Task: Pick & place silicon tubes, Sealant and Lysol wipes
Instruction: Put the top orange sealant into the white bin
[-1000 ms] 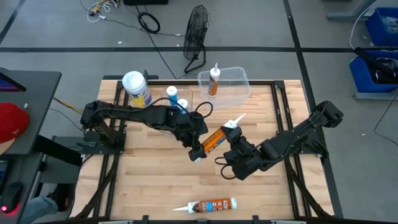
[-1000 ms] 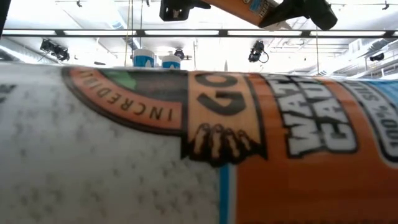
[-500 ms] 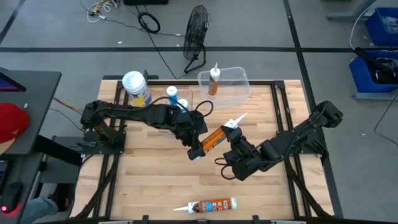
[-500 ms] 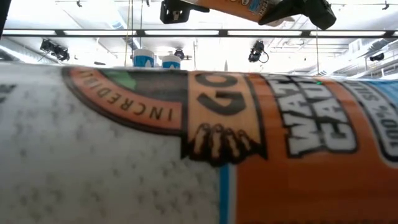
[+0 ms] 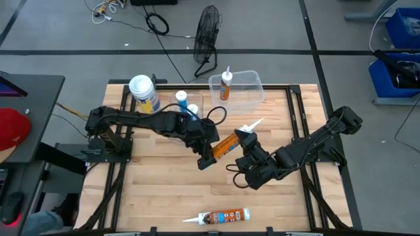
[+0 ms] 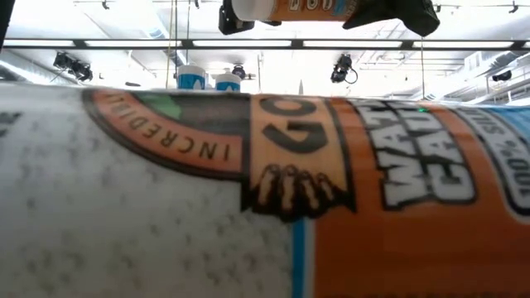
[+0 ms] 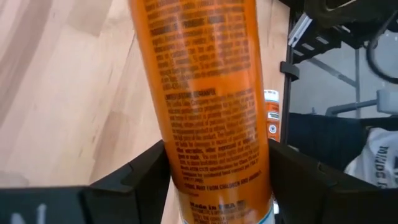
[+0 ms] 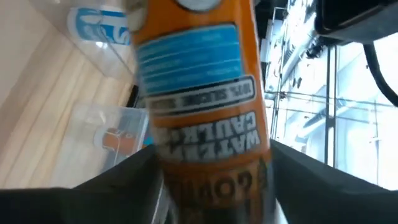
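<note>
Nearest the low camera, a second orange sealant tube [image 5: 219, 216] is seen lying on its side at the front edge of the wooden table [image 5: 164, 190], untouched and filling almost the whole low view.

Above mid-table, an orange sealant tube [image 5: 225, 147] is held in the air between both arms. Its base end is pinched by the left gripper [image 5: 205, 158], whose dark fingers [image 7: 134, 177] are pressed against either side of the barrel. Its nozzle end is between the right gripper's opening fingers, shown on either side of the barrel in the right wrist view.

Compared with a second earlier, the tube has been shifted slightly toward the far side of the table and turned closer to level; in the low view its white base end [image 6: 263, 8] is now shown more squarely. A handover or joint carry is judged to be under way, with the right grip being released.

Farther back, a clear plastic bin [image 5: 237, 88] is seen with one white tube [image 5: 226, 84] standing in it. To its left stand two slim blue-and-white cylinders [image 5: 184, 102], and beyond them the Lysol wipes [image 5: 144, 93], upright and not yet moved.
</note>
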